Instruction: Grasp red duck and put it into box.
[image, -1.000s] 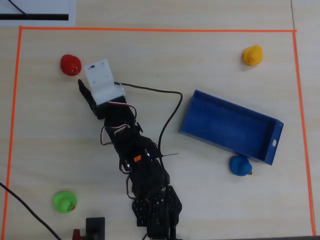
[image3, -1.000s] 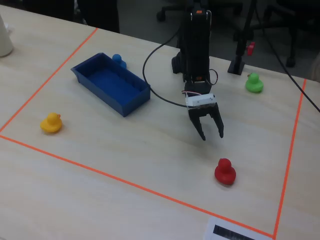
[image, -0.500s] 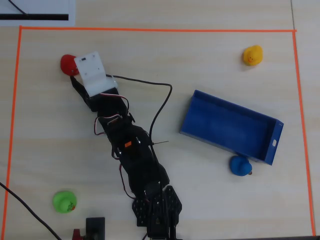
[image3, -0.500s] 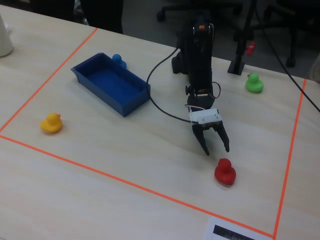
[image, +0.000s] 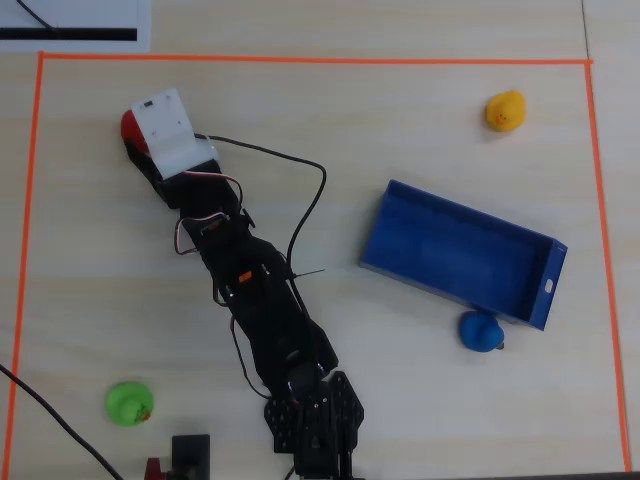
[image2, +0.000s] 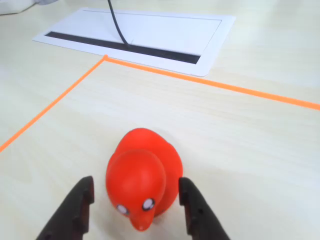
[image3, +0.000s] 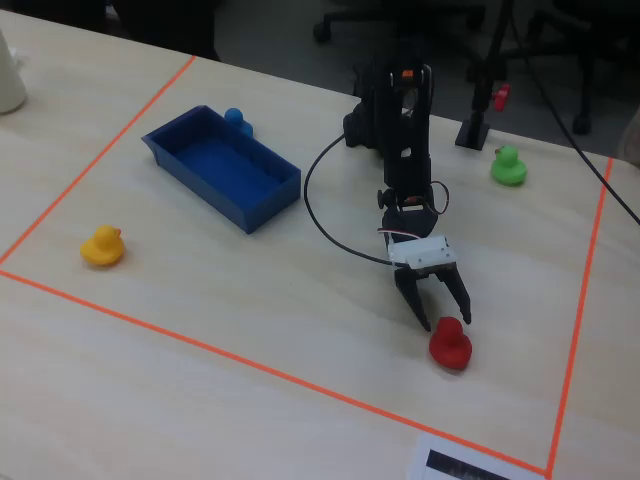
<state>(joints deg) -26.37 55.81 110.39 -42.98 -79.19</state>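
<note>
The red duck (image2: 143, 180) sits on the table with its beak towards the camera in the wrist view. My gripper (image2: 135, 183) is open with one black finger on each side of the duck. The left finger stands clear of it and the right finger is close to its body. In the fixed view the gripper (image3: 445, 322) points down just behind the duck (image3: 451, 345). In the overhead view only a red edge of the duck (image: 128, 127) shows beside the white wrist housing. The blue box (image: 462, 254) lies empty at the right, and it also shows in the fixed view (image3: 218, 162).
A yellow duck (image: 505, 110), a blue duck (image: 481, 331) against the box's wall and a green duck (image: 129, 403) stand on the table. Orange tape (image2: 60, 95) marks the border near the red duck. A white plate with a black slot (image2: 145, 37) lies beyond it.
</note>
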